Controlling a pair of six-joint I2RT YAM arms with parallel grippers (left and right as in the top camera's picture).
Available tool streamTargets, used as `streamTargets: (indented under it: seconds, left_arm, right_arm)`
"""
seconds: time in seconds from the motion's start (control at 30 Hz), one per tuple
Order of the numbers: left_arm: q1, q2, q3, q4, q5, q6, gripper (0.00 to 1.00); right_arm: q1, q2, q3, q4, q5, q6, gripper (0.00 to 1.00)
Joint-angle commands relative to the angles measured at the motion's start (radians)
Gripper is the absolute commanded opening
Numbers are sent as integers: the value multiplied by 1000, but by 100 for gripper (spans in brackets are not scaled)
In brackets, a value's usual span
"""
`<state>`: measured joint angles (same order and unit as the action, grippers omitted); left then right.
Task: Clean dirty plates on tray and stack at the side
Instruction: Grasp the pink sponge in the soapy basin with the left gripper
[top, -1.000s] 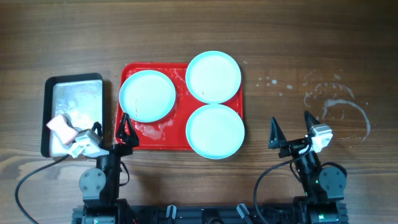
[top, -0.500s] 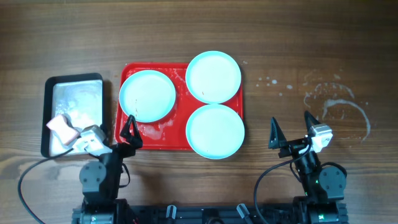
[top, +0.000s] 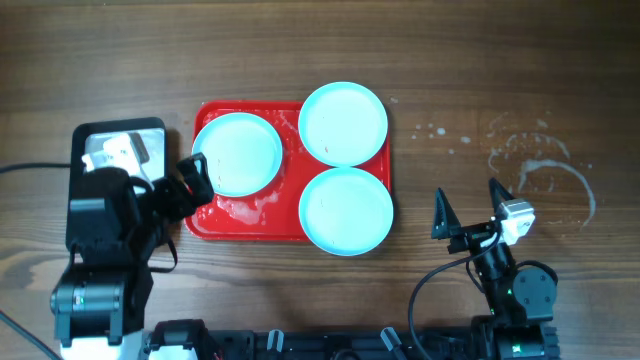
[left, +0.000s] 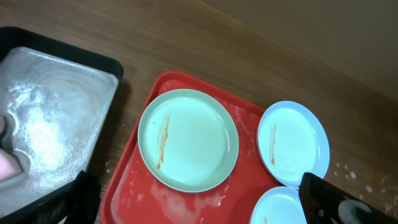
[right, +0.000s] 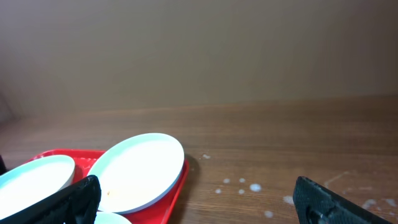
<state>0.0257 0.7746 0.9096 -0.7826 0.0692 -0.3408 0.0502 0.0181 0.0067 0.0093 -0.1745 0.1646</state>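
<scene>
Now that the left gripper (top: 193, 185) has risen higher, jaws wide apart and empty, it hangs over the left edge of the red tray (top: 240, 218), beside the black-rimmed metal tray (top: 120, 126). Cleaning looks barely begun. The nearest plate (top: 237, 153), just ahead of the claw, shows a thin streak. The far plate (top: 343, 123) and near-right plate (top: 345, 210) lie further right. The right gripper (top: 467, 205) stays parked, also empty, jaws apart.
</scene>
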Motion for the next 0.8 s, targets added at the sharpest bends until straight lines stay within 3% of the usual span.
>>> streamTargets:
  seconds: [0.0, 0.17, 0.33, 0.43, 0.6, 0.7, 0.77]
  left_arm:
    - [5, 27, 24, -40, 20, 19, 100]
    - [5, 67, 24, -54, 24, 19, 100]
    - [5, 77, 24, -37, 24, 19, 100]
    - [5, 76, 24, -35, 24, 19, 100]
    - [5, 77, 24, -106, -25, 14, 100]
    - [22, 79, 24, -214, -223, -190, 97]
    - [44, 84, 24, -233, -244, -227, 97]
  right_arm:
    - [5, 18, -1, 40, -60, 103, 100]
    - [5, 69, 48, 3, -175, 101, 100]
    - [5, 261, 247, -90, -175, 97, 100]
    - [5, 456, 432, -190, -198, 58, 100]
    - [5, 820, 841, -498, -261, -9, 100]
    - [5, 1003, 1057, -674, -279, -33, 100]
    - [5, 1073, 1103, -669, -279, -31, 100]
